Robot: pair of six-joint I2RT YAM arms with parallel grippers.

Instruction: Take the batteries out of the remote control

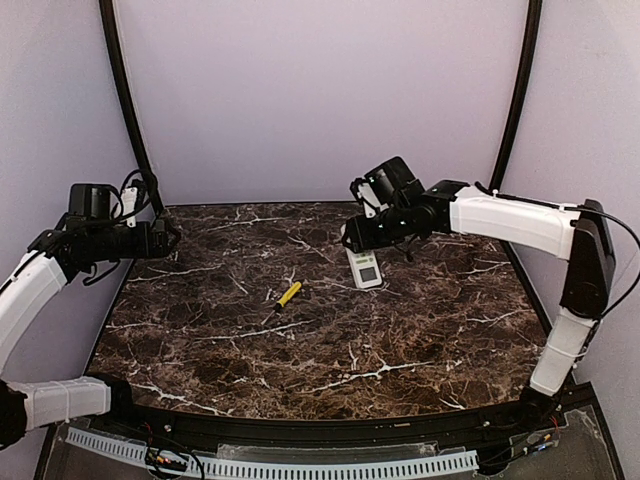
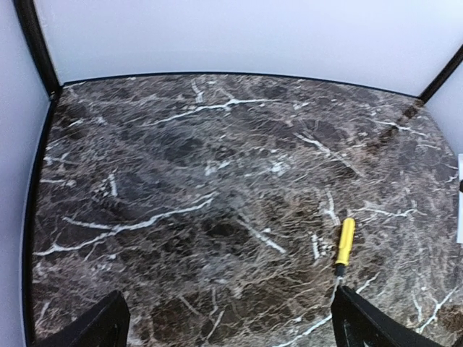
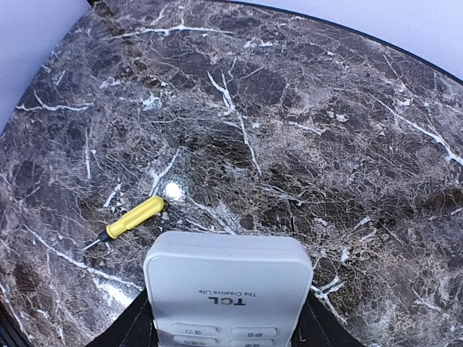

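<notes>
Remote control (image 1: pixel 367 268), top view: it sits right of centre, nearer the far edge of the bench than the near one, face up w/ its grey display showing. Right gripper (image 1: pixel 352 240) is over its far end. From here neither the grip nor whether the near end rests on the marble can be judged. Left gripper (image 1: pixel 168 240) hangs at the left edge, toward the far-left corner, well apart from everything. Yellow-handled screwdriver (image 1: pixel 288 294) lies approx. mid-bench.

Left wrist view: fingers (image 2: pixel 94 329) are spread wide, nothing btw. them, bare marble below. The screwdriver (image 2: pixel 346 242) is ahead, to the right.

Right wrist view: the remote control (image 3: pixel 228 282) fills the bottom of the view, button side up, brand mark legible. A dark finger (image 3: pixel 134 329) hugs each long side, so the right tool reads as closed on the body. The screwdriver (image 3: pixel 134 217) lies beyond it to the left, not touching.

Risks, as judgement:
- The face is up, so the battery bay is prob. underneath and needs a flip. Smooth slim plastic pinched at one end could pivot or slip out.
- Once freed, the batteries are round and could roll toward a bench edge.
- The left arm has a long reach in, so it could clash w/ the right arm.

Count: 1 remote control, 1 screwdriver, 2 grippers, 0 batteries in view.
</notes>
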